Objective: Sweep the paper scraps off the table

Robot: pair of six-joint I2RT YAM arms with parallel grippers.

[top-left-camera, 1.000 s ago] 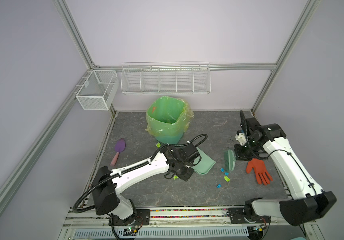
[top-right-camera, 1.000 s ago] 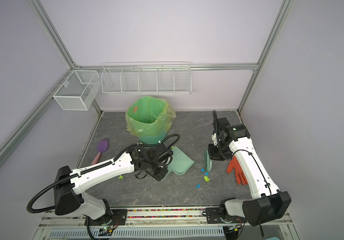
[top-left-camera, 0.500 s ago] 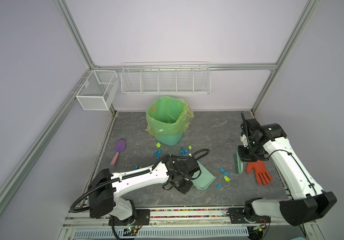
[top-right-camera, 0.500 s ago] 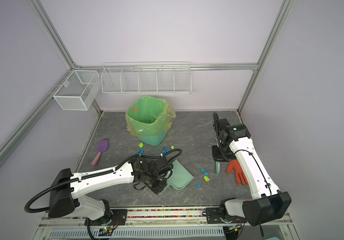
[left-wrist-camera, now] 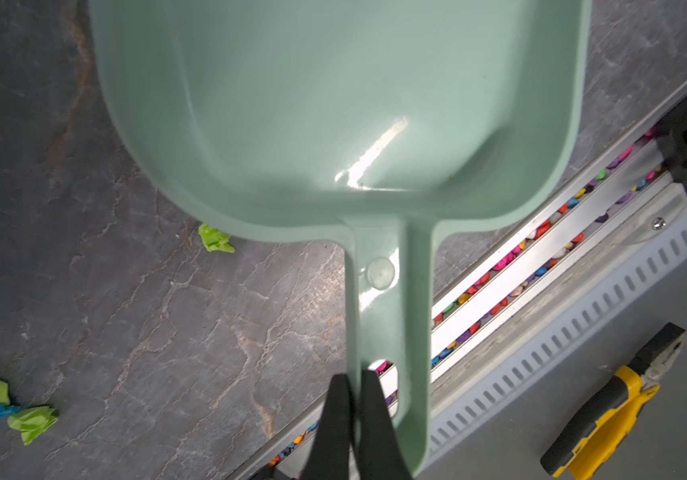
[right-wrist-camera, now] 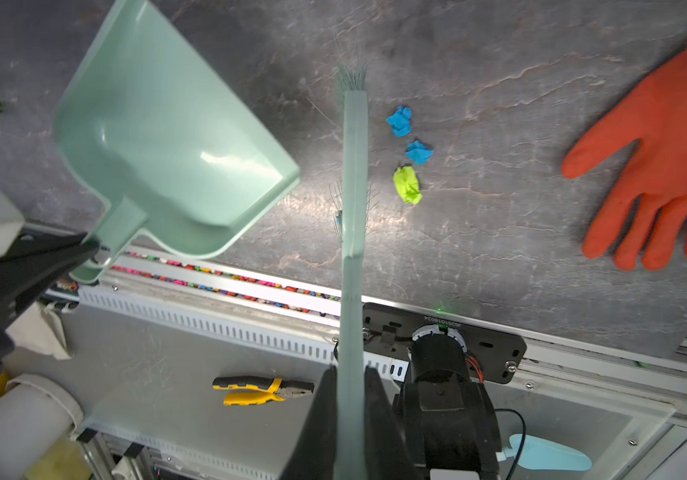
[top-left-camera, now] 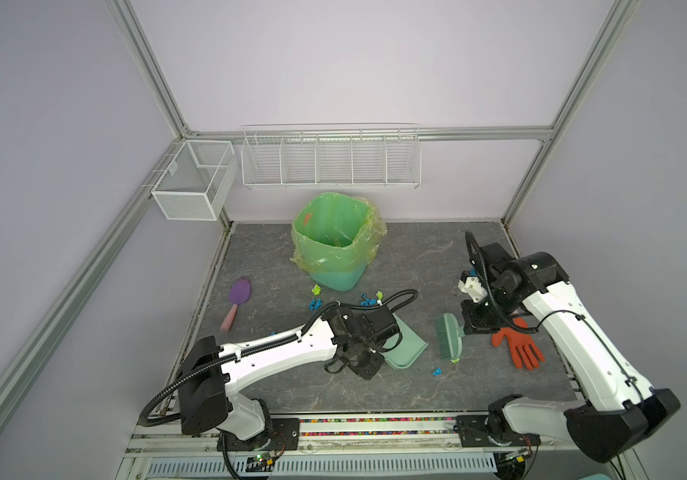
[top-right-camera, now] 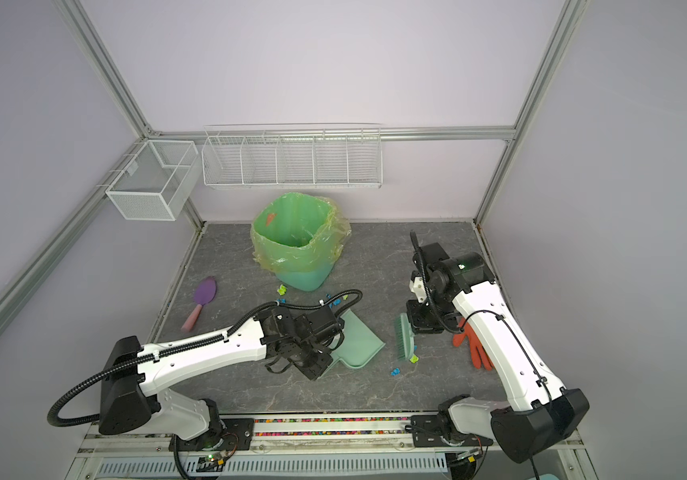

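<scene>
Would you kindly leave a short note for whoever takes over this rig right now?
Left tool: shut on the dustpan handle; pan empty.
Right tool: shut on the brush handle.
Paper scraps: four on the table beside the brush, more near the bin.
Done: nothing visibly collected. Left: sweep every scrap into the pan, then empty it into the bin.

Bare table (top-left-camera: 416, 253) at rear right; bin (top-left-camera: 333, 279), dustpan (top-left-camera: 408, 345), brush (top-left-camera: 449, 340), orange glove (top-left-camera: 520, 351) as obstacles.
</scene>
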